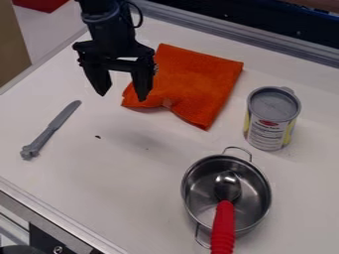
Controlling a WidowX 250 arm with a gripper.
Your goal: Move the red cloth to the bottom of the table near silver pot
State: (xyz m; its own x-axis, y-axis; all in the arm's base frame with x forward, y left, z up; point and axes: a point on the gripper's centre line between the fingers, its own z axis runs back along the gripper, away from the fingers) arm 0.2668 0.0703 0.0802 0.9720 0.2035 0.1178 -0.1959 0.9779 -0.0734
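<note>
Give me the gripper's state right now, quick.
Gripper: open, fingers spread apart, nothing held between them, by the left side of the orange-red cloth in the picture.

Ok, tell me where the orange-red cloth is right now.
In the camera view, the orange-red cloth lies upper centre on the white table, between the black gripper and the grey-lidded can.

super orange cloth [192, 79], white worktop [99, 198], silver pot [196, 193], red-handled silver spoon [227, 186], grey knife [53, 128], yellow-and-white can [268, 133], grey lid [273, 102], all-black end effector [122, 96]
</note>
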